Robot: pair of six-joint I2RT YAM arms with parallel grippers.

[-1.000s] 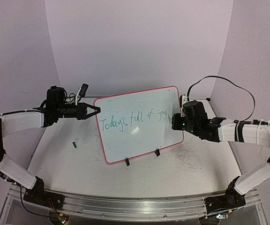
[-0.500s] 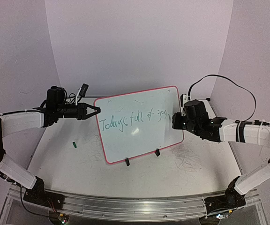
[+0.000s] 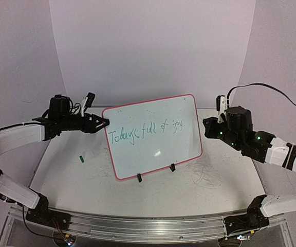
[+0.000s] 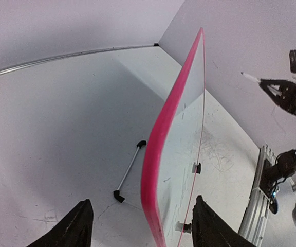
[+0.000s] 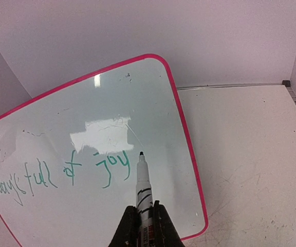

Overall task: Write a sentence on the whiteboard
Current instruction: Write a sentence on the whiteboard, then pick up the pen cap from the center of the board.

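The whiteboard point(image 3: 161, 149) stands tilted on two black clip feet, its pink frame point(image 4: 169, 149) edge-on in the left wrist view. The sentence point(image 3: 145, 129), in green, reads "Today's full of joy" point(image 5: 55, 175). My left gripper point(image 3: 106, 122) is open, its fingertips point(image 4: 77, 227) on either side of the board's left edge without touching it. My right gripper point(image 3: 207, 126) hangs off the board's right edge, shut on a white marker pen point(image 5: 144, 188). The pen's tip points at the board just right of "joy", a little away from the surface.
A small green pen cap point(image 3: 81, 159) lies on the table left of the board. A thin metal stand rod point(image 4: 130, 170) with black ends lies behind the board. The tabletop right of the board carries old scribble marks point(image 3: 209, 172). Walls close in on three sides.
My left gripper has opened and let go of the board's left edge. My right arm has drawn back to the right with the pen, away from the board's surface.
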